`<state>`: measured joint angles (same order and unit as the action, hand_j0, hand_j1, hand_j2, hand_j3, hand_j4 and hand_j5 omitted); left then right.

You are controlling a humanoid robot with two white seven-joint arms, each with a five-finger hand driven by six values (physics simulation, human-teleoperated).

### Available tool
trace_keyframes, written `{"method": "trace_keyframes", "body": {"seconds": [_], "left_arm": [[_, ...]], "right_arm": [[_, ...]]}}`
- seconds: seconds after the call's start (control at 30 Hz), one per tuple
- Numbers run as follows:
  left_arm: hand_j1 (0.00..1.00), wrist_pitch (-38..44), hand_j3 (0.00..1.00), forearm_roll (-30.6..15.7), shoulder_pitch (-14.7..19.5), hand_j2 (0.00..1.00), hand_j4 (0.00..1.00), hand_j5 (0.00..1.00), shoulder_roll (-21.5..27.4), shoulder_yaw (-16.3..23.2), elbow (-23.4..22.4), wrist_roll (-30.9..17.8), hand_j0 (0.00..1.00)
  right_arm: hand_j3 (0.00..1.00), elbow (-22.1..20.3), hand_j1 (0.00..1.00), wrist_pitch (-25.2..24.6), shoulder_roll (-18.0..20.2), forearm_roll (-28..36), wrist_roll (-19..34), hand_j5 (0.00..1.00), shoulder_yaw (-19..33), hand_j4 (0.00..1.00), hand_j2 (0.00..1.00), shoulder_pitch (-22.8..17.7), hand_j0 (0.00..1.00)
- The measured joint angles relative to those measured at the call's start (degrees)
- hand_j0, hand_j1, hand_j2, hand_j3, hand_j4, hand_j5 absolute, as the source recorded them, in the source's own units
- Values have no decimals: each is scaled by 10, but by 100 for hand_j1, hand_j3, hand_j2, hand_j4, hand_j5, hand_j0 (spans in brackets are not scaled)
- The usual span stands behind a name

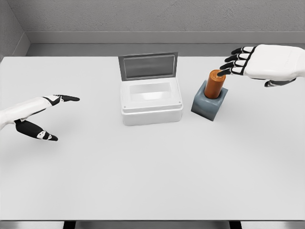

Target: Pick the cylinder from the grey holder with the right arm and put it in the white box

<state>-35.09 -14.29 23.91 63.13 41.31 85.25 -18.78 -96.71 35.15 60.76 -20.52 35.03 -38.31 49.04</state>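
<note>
One orange-brown cylinder [215,83] stands upright in one grey block-shaped holder [208,104] on the white table [152,171], just right of one white rectangular box [151,101] with its grey lid [148,65] raised at the far side. The right hand [259,63], fingers extended and holding nothing, has dark fingertips [225,70] at the cylinder's top. The left hand [40,114] hovers spread at far left.

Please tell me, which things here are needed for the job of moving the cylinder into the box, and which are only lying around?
Needed for the job:
- orange cylinder, upright in its holder
- grey holder
- white box, lid open
- right hand, fingers open, fingertips at the cylinder's top

Not part of it:
- left hand, resting open at the left
- white table, nothing else on it
</note>
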Motion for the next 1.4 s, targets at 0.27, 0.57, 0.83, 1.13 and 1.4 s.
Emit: {"method": "trace_keyframes", "body": {"seconds": [0.27, 0.57, 0.83, 1.13, 1.4], "left_arm": [[100, 0, 100, -78, 10, 100, 100, 100, -1, 65, -38, 31, 100], [100, 0, 100, -278, 46, 100, 100, 100, -28, 106, -27, -59, 100], [100, 0, 100, -361, 47, 100, 100, 100, -43, 107, -32, -155, 100], [100, 0, 100, -330, 47, 100, 100, 100, -49, 107, -50, -162, 100], [100, 0, 100, -326, 47, 100, 100, 100, -49, 106, -56, -162, 100]], "right_arm": [[100, 14, 100, -50, 1, 2, 0, 100, 0, 100, 100, -1, 100], [100, 18, 100, -113, -26, 2, 0, 100, -20, 100, 100, 9, 100], [100, 18, 100, -117, -51, 0, 0, 100, -42, 100, 100, 16, 100], [100, 36, 100, -118, -78, -5, 0, 100, -57, 100, 100, 29, 100], [100, 45, 100, -118, -98, -7, 0, 100, -78, 100, 100, 29, 100]]}}
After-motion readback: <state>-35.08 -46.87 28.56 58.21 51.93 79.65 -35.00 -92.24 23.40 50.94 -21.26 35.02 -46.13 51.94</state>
